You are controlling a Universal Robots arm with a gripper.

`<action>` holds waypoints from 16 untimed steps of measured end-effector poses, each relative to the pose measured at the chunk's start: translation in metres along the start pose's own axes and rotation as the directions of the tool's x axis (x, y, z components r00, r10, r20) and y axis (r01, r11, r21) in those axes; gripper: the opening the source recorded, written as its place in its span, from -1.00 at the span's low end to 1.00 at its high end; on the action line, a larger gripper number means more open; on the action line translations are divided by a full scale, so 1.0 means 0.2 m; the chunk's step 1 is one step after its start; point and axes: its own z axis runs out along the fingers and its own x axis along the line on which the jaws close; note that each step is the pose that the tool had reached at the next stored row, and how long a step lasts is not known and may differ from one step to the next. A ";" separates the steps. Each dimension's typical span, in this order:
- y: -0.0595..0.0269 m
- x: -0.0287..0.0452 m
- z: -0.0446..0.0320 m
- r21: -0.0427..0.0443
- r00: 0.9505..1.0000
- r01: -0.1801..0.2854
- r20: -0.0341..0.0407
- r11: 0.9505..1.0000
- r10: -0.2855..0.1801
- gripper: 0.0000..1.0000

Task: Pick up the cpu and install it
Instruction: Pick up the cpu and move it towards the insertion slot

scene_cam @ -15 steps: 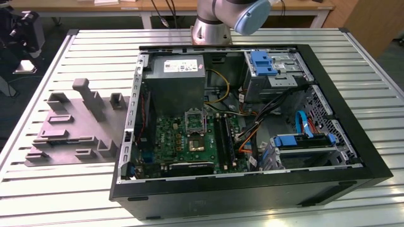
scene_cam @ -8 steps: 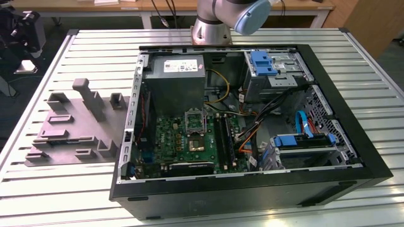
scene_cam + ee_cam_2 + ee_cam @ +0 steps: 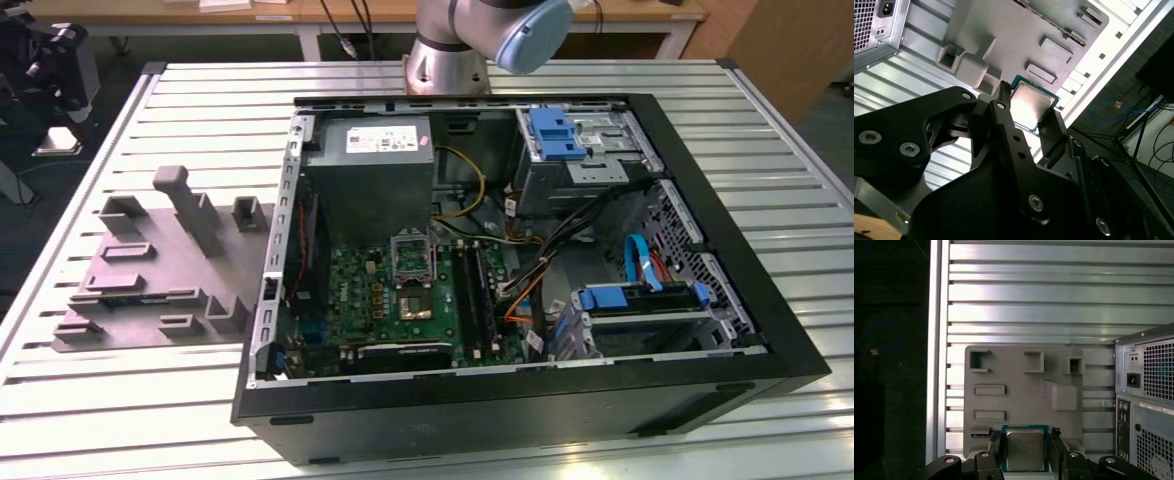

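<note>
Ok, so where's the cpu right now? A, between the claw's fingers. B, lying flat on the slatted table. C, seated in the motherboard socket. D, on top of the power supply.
A: in the first wrist view the cpu sits clamped between the two fingers of the claw, with the grey fixture plate behind it.
</note>
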 end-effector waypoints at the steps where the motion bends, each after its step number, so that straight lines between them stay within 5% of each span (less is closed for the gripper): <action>1: 0.000 -0.002 0.000 0.000 1.000 0.000 0.000 1.000 0.000 -0.06; 16: 0.000 -0.022 0.000 0.000 1.000 0.000 0.000 1.000 0.000 -0.06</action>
